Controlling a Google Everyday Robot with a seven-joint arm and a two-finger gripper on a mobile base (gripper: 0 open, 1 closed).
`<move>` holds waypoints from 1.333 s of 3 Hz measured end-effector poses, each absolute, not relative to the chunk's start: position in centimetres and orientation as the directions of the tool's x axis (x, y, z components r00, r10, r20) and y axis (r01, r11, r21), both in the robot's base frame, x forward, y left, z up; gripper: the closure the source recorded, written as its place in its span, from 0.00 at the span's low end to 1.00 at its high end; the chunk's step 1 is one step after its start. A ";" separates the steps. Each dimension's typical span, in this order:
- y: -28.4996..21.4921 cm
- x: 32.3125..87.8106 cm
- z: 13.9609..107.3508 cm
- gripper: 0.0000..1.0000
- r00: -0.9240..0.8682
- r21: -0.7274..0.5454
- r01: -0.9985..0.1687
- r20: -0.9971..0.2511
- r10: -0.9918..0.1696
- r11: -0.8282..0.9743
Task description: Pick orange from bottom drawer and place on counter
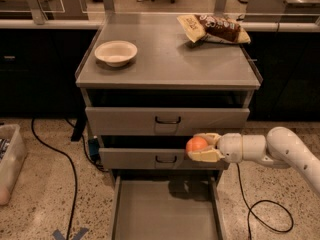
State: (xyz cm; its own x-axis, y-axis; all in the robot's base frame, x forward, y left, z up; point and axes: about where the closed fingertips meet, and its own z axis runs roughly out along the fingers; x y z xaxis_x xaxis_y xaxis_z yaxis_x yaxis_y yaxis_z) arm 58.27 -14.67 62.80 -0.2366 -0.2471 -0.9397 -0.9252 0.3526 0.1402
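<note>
**Orange in gripper, above open bottom drawer**

The gripper (198, 148) was clenched on the orange (196, 143), one finger above it and one below. It held the fruit against the right end of the middle drawer (150, 158) front. The bottom drawer (165, 211) stood pulled out beneath, grey floor showing. The counter (170, 66) carried a white bowl (116, 52) front left and a snack bag (214, 29) back right.

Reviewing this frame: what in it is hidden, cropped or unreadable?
Camera view:
- bottom drawer: front end cut off by the lower edge.
- upper drawers: insides hidden by the counter and shadow.
- orange: underside covered by the pincer, shut on it before the middle drawer.
- arm: base cropped by the right edge.
- snack bag: print too small to read.
</note>
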 end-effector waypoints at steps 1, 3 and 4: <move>-14.4 59.8 65.4 1.00 -0.209 0.125 -0.936 -0.949 -0.237 0.328; -15.2 63.4 75.7 1.00 -0.134 0.016 -0.929 -0.946 -0.295 0.371; -15.2 63.3 75.7 1.00 -0.136 0.018 -0.929 -0.946 -0.295 0.369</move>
